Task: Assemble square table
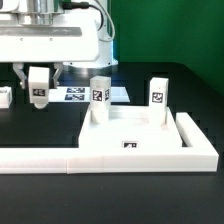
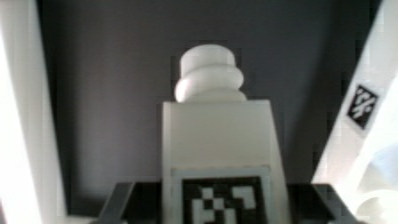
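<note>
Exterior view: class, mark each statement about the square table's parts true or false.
1. The tabletop carries two upright legs. True.
2. The gripper grips the tabletop. False: it grips a separate tagged leg.
3. The marker board lies flat on the black table. True.
4. The L-shaped rail stands upright. False: it lies flat along the tabletop's edges.
</note>
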Controlling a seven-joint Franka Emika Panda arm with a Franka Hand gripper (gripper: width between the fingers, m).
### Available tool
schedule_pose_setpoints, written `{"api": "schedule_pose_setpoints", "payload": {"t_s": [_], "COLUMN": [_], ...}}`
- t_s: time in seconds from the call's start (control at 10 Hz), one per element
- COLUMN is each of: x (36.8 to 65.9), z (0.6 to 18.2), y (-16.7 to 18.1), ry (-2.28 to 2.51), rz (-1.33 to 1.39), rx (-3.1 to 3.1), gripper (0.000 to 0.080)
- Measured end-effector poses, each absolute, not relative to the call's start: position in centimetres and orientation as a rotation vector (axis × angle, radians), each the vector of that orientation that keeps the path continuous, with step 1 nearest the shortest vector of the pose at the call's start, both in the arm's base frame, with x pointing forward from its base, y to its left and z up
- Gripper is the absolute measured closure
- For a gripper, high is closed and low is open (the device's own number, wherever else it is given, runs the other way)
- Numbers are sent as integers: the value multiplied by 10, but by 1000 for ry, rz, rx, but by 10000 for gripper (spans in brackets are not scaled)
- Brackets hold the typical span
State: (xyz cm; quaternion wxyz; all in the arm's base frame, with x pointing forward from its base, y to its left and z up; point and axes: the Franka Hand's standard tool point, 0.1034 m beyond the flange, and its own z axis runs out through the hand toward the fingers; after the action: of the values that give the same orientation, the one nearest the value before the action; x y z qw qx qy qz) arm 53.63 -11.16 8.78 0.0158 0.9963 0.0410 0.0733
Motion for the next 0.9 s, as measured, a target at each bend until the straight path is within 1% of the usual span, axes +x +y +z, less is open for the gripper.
{"api": "schedule_pose_setpoints", "payload": {"t_s": [0.1,0.2,0.3,0.5,0.6,0.8,0.9], "x": [538,532,540,561,571,582,581], "z": [89,87,93,105,107,101,101], "y": [-118,-110,-102,-76,-66,-46,-49], "ry": [148,136,110,58,83,125,124], "rz": [324,238,231,258,307,384,382], "rx": [3053,3100,3118,3144,3136,3116,3115], "gripper": [512,512,512,512,512,512,512]}}
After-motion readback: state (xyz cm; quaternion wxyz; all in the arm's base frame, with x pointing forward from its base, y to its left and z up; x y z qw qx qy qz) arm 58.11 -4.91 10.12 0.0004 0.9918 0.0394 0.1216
